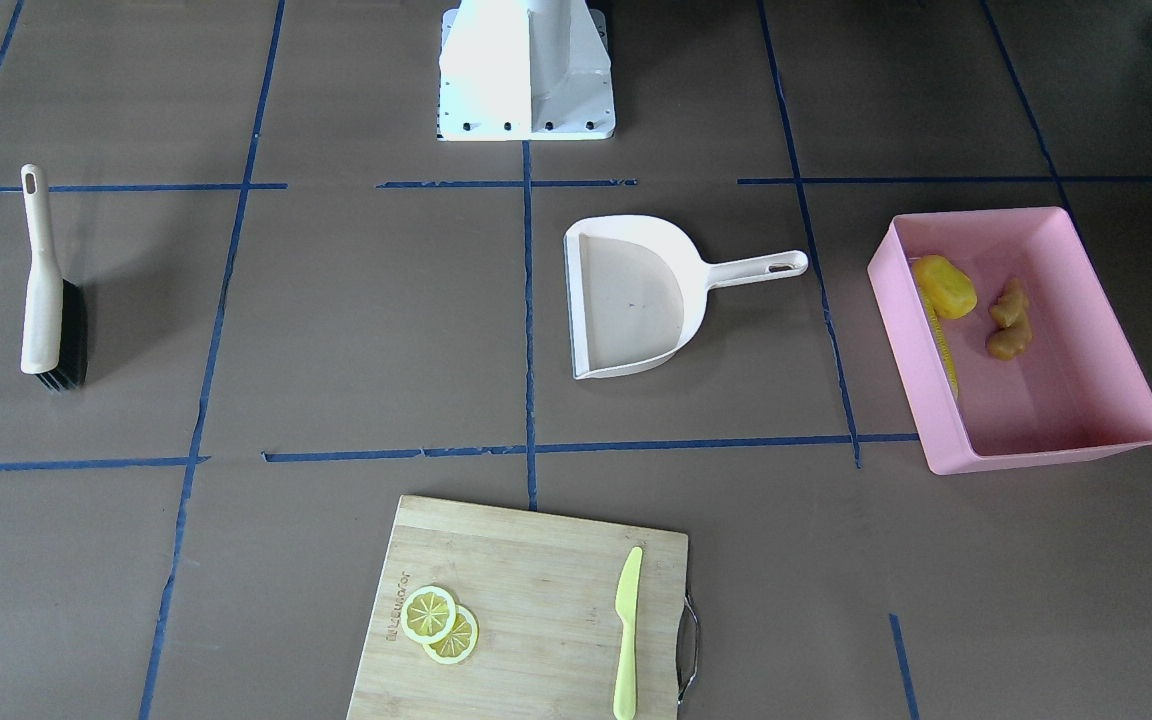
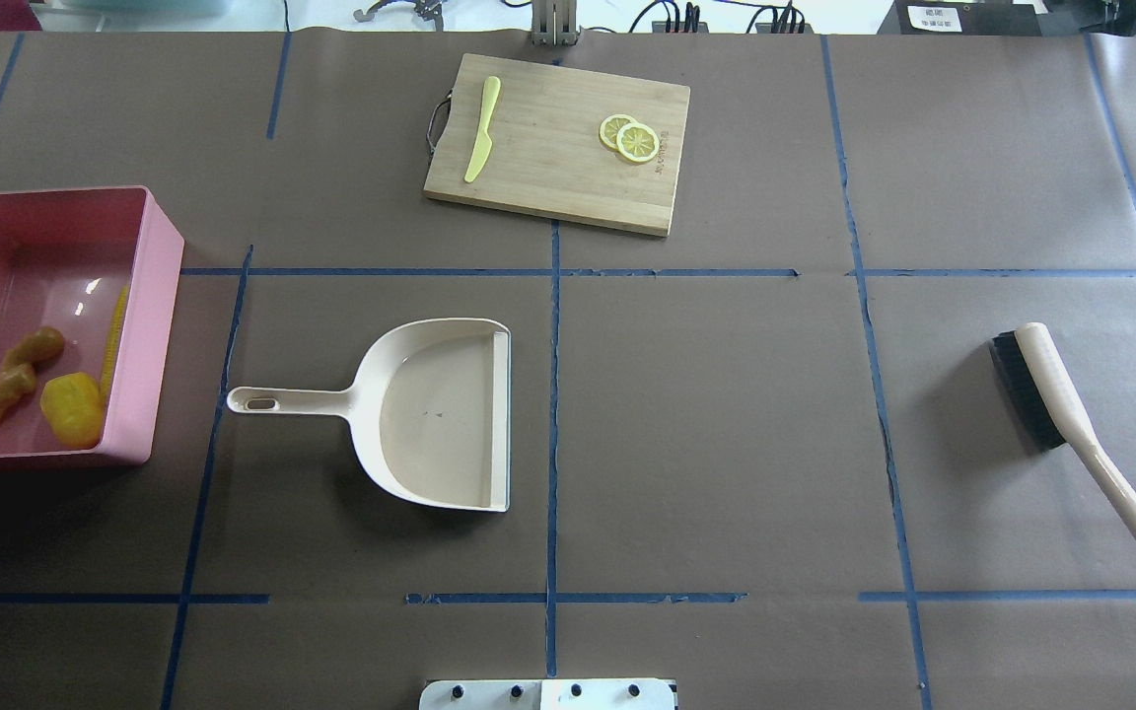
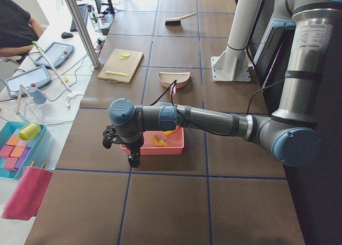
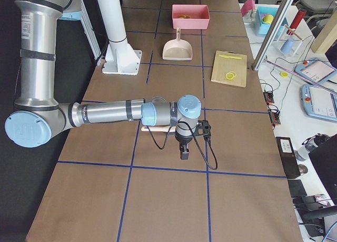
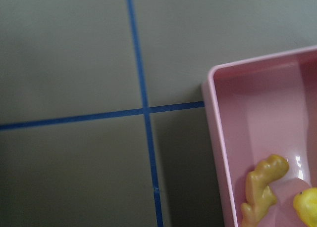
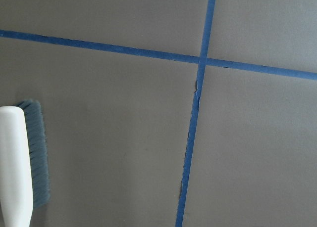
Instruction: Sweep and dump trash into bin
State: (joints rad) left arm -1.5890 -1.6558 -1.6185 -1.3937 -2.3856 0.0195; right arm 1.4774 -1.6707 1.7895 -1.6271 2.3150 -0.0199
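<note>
**You:** Where has the trash ended up?

**Me:** Start at your near edge, where the robot's base plate sits at the middle. Further in, the bin lies towards the table's left side with all three pieces inside. The yellow lump is nearest you. The ginger root is beside it on the side towards the left edge, and the corn cob runs along the wall that faces the table's middle.

**You:** And the grippers?

**Me:** The left gripper hangs above the table just outside the bin, on the left-edge side, and its arm crosses over the bin and hides part of it. The right gripper hangs towards the right edge, and its arm covers most of the brush from that side. You only see either gripper from the side, so I cannot tell how far the fingers are parted, but neither holds anything.

**You:** What else is lying about?

**Me:** The dustpan is in the middle, apart from the bin, with its handle pointing at the bin and its mouth towards the right edge. The brush lies near the right edge with its handle angled at the near right corner. Farthest off, at the far edge, is the cutting board. It carries two overlapping lemon slices and a knife, well apart from each other.
</note>
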